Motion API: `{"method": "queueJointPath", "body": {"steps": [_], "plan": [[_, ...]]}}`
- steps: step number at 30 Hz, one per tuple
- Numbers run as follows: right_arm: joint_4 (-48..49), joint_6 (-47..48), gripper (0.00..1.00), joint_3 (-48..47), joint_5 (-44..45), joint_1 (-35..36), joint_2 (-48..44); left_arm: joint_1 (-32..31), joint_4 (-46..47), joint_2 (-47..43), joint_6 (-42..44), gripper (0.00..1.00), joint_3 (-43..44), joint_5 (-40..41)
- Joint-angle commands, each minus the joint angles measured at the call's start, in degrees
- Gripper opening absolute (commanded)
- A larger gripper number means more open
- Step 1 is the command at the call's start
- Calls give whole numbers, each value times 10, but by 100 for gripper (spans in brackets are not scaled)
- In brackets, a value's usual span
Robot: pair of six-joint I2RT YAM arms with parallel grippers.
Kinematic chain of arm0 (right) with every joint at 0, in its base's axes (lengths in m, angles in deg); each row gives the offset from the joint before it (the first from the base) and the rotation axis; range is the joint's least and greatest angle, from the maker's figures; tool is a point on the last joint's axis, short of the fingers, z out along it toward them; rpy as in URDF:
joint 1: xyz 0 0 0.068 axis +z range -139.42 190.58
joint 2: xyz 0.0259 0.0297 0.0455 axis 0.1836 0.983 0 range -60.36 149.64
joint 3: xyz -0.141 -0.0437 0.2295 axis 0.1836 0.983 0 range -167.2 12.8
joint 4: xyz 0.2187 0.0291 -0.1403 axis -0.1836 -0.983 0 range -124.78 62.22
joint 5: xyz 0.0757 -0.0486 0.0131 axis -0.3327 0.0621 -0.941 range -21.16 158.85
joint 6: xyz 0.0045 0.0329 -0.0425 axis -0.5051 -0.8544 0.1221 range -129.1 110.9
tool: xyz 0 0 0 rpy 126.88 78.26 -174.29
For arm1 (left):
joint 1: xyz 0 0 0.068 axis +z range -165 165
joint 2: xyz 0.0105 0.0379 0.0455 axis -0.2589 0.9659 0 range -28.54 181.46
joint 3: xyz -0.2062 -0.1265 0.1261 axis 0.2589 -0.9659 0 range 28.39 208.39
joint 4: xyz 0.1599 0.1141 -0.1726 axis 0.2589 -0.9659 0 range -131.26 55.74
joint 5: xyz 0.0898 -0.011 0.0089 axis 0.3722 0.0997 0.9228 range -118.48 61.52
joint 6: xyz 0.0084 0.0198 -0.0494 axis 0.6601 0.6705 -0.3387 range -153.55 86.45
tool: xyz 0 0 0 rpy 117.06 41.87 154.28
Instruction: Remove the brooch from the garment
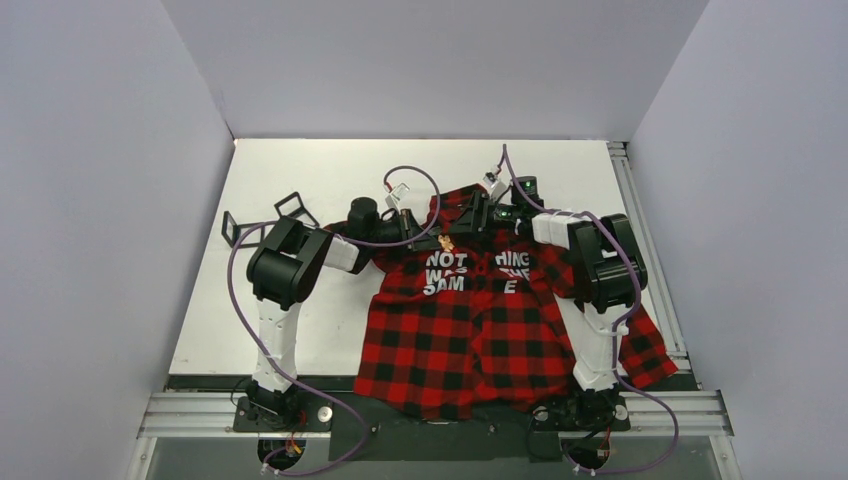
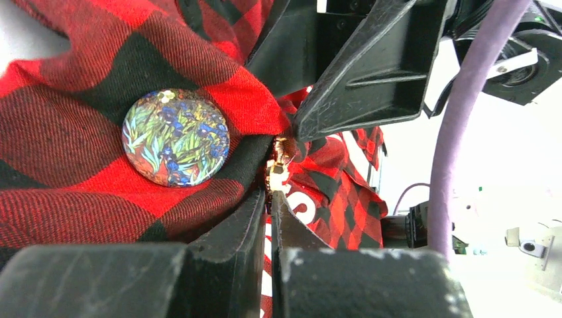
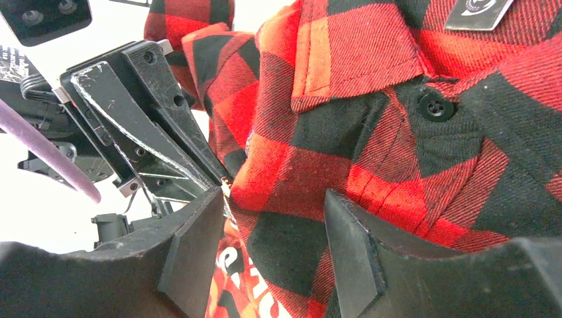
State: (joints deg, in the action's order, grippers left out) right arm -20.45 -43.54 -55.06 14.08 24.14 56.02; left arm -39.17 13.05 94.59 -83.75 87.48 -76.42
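Plaid covers the middle of the table (image 1: 300,190), where the garment (image 1: 470,340) lies front up, its collar (image 3: 358,53) at the far end and its hem by the arm bases. The brooch (image 1: 446,242) sits just above the white letters (image 1: 445,272), on the chest's left half near the collar. Both arms reach in to that spot from opposite sides. The left gripper (image 2: 270,193) meets the brooch head-on. Its 2 fingers (image 2: 238,232) are drawn almost together, leaving only a thin slit, and a glint of gold is caught at their tips. A round badge (image 2: 175,137) painted with blue flowers and green leaves is pinned to the cloth just beside those fingers. The right gripper (image 3: 272,195) has its fingers spread wide, a raised fold of the shirt front between them, and 1 of its tips presses the cloth right next to the brooch. A black button (image 3: 435,105) shows below the collar.
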Motion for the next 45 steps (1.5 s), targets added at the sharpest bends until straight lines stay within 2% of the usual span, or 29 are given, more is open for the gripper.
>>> {"method": "queueJointPath", "body": {"steps": [1, 15, 23, 28, 34, 37, 45], "plan": [[56, -15, 52, 4, -33, 5, 1, 3, 84, 3, -30, 0, 2, -25], [71, -28, 41, 12, -51, 13, 2, 2, 90, 14, -44, 0, 7, -14], [153, -91, 40, 34, -70, 15, 3, 3, 81, 20, -45, 0, 8, -7], [157, -95, 35, 39, -68, 15, 2, 4, 81, 22, -48, 0, 9, -5], [121, -66, 29, 31, -58, 16, 4, 4, 83, 23, -50, 0, 10, -5], [71, -28, 28, 23, -49, 16, 5, 4, 85, 23, -51, 0, 9, -5], [23, 8, 34, 11, -39, 14, 14, 5, 122, 27, -77, 0, 6, -12]]}}
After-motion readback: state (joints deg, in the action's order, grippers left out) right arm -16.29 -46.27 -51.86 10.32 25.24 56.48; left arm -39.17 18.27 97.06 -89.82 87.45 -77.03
